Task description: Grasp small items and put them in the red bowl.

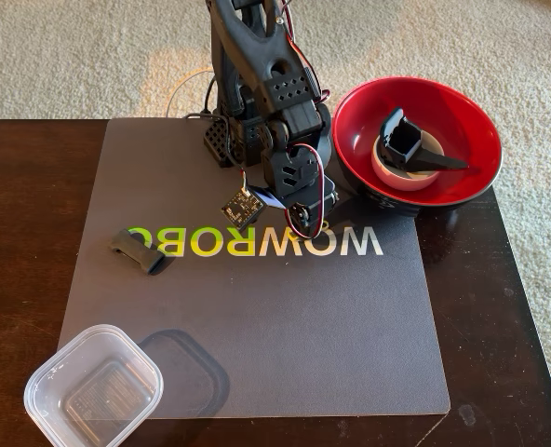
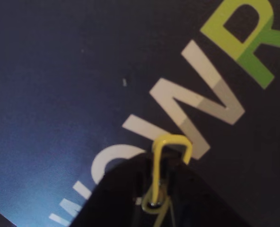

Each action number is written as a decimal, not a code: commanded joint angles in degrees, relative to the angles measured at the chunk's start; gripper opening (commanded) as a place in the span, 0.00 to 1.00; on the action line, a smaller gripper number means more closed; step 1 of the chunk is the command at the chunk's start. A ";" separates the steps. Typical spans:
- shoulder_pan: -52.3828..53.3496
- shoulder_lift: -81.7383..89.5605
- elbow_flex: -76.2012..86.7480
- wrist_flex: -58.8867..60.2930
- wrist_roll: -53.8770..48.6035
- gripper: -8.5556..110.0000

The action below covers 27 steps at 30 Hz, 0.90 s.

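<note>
Gripper (image 2: 161,189): in the wrist view it is filling the lower edge, its jaws closed down on a yellow clip, only the loop poking out past the tips. In the fixed view the fingertips are hiding behind the arm, so the grip is not showing there.
Yellow clip (image 2: 170,144): one, a thin bent-wire loop, looking very light and springy. It is sitting pinched low on its shank; a hold that narrow is probably letting it pivot or slip, so clamping across both legs would be the safer place.
Clear tub (image 1: 91,391): one empty plastic container is standing at the near left corner, half on the mat, no part of the job.
Mat (image 1: 285,335): one dark sheet with WOWROBO lettering is covering most of the brown table (image 1: 24,233).
Black bar (image 1: 138,250): one, lying flat on the mat just left of the lettering, well apart from the bowl. It is looking stiff, light and low; gripping across its narrow middle seems best.
Red bowl (image 1: 471,112): one, glossy, standing at the far right edge of the mat. Its slick walls are likely letting dropped pieces slide to the bottom.
White ring (image 1: 401,172): one, already lying in the bowl.
Pointed black part (image 1: 408,140): one, resting on the ring inside the bowl, tip aiming right.
Count: two items in the bowl, one in the jaws, one on the mat.
</note>
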 commanded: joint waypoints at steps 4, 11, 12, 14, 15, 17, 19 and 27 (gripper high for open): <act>3.87 -5.01 -5.80 -0.62 1.49 0.07; 4.48 1.49 -6.59 0.00 4.39 0.07; 3.96 3.69 -6.77 0.00 4.75 0.07; 2.99 8.61 -7.03 0.09 5.27 0.07; 2.46 10.99 -7.38 0.18 5.71 0.07; 1.32 15.73 -8.00 0.35 7.21 0.07; -0.26 21.18 -8.09 -0.18 9.49 0.07; -9.58 34.72 -15.82 -4.66 17.84 0.07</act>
